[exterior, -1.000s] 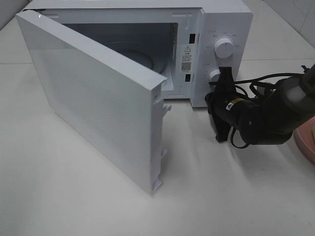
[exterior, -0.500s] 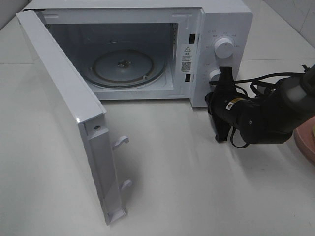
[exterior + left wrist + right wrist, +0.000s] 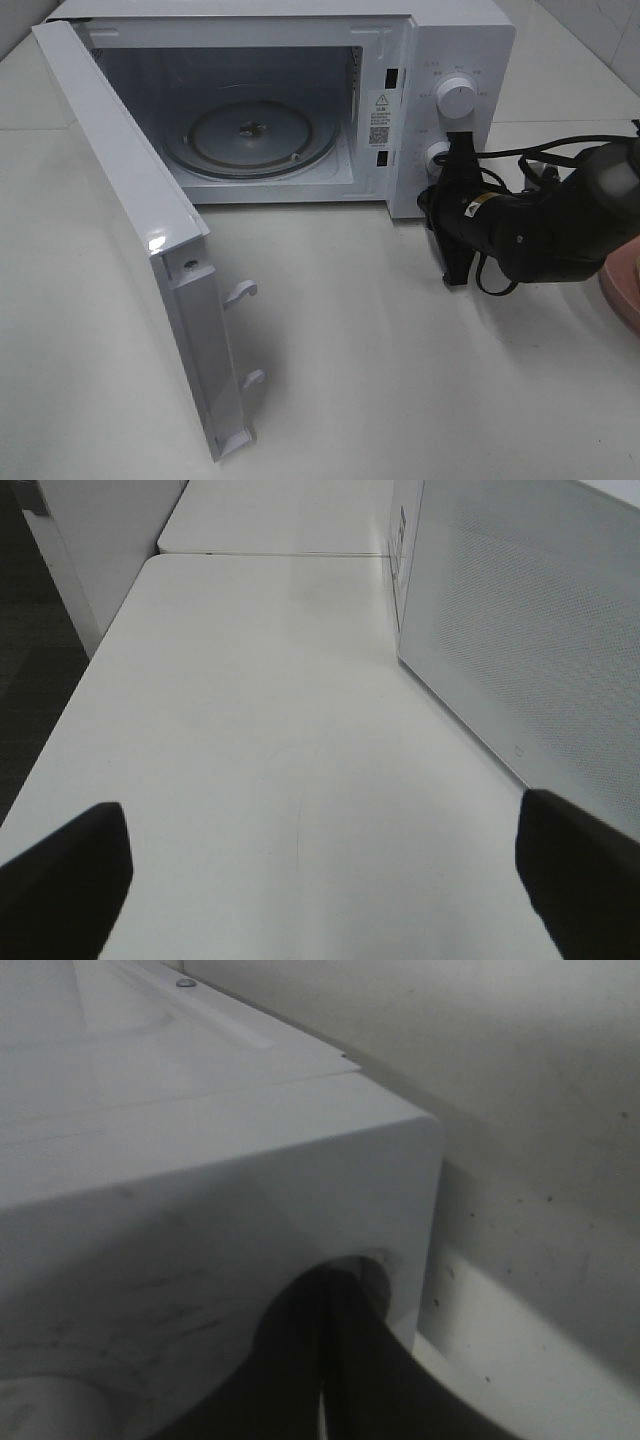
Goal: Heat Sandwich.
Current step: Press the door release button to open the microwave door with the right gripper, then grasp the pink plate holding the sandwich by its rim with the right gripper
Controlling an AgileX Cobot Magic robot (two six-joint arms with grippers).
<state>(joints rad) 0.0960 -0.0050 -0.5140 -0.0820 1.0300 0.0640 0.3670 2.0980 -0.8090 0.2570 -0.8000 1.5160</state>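
Observation:
The sandwich is out of view. The white microwave [image 3: 455, 45] stands at the back with its door [image 3: 130, 200] swung wide open to the left, showing the glass turntable [image 3: 250, 135] with nothing on it. My right gripper [image 3: 459, 142] is shut, its tips at the lower knob [image 3: 436, 152] on the control panel. In the right wrist view the dark fingers [image 3: 340, 1360] are pressed together against the microwave's lower front corner [image 3: 400, 1160]. My left gripper [image 3: 320, 825] is open with nothing between its fingers, low over the table beside the door's dotted panel [image 3: 530, 630].
The rim of a pink plate [image 3: 622, 290] shows at the right edge, behind my right arm. Black cables [image 3: 540, 160] run from the arm by the microwave's right side. The door's latch hooks [image 3: 243, 292] stick out over the white table [image 3: 400, 380].
The microwave door has swung from half open to wide open, uncovering the turntable. My right gripper has shifted slightly along the control panel. The left gripper stays open.

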